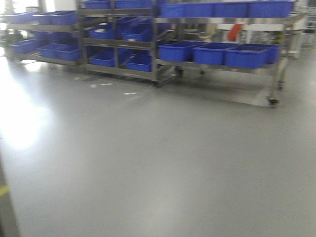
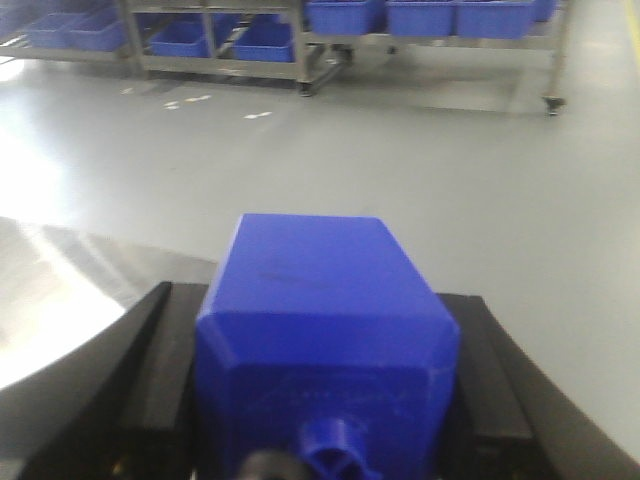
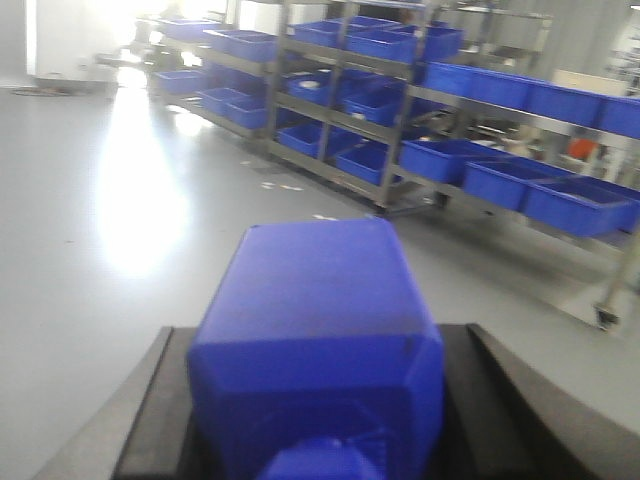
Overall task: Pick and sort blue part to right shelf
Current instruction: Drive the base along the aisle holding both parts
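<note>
Grey polished floor [image 1: 158, 173], glossy and washed with glare at 9 o'clock, is bounded at 12 o'clock by three steel racks [image 1: 222, 20] loaded with rectangular blue plastic bins [image 1: 210, 53]. Two blocky, chamfered parts are counted. One blue part [image 2: 325, 330] is clamped between the black fingers of the left gripper [image 2: 322, 295], and a second blue part [image 3: 315, 335] is clamped likewise in the right gripper [image 3: 320, 332].

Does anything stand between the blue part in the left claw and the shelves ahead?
Nothing visible does. Only bare grey floor lies between the blue part and the shelves, with a few small white marks near the racks' feet.
</note>
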You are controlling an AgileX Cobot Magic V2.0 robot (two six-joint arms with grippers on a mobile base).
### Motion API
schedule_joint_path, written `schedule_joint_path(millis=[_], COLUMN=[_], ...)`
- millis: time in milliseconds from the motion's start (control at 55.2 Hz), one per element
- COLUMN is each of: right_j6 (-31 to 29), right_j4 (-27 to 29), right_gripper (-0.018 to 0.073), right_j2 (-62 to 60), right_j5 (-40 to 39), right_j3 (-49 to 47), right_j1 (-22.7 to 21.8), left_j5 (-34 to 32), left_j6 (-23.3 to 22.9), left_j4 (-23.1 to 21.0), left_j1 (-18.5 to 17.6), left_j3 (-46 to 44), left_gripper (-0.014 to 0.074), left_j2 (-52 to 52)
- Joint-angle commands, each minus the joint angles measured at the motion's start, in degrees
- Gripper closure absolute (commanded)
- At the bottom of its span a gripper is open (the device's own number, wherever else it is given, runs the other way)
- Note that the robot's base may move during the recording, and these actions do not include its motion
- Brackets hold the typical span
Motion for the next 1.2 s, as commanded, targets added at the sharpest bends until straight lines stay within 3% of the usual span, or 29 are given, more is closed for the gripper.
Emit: schedule_joint_path(millis=[0, 1178], right_j6=[0.05, 0.05], right_j4=[0.26, 0.26], right_gripper=[0.0345, 0.0345], right_j2=[-0.14, -0.14], right_j5=[-5.60, -5.60], right_j3=[-1.87, -1.87], right_j1=[-0.27, -0.27], left_j5=[-4.74, -4.74], left_j6=[-0.43, -0.43], left_j4=[0.33, 0.33], left_j1=[-0.42, -0.42], left_j3=[-1.66, -1.66], left_gripper=[0.0260, 0.0260], left_j2=[1.09, 1.09])
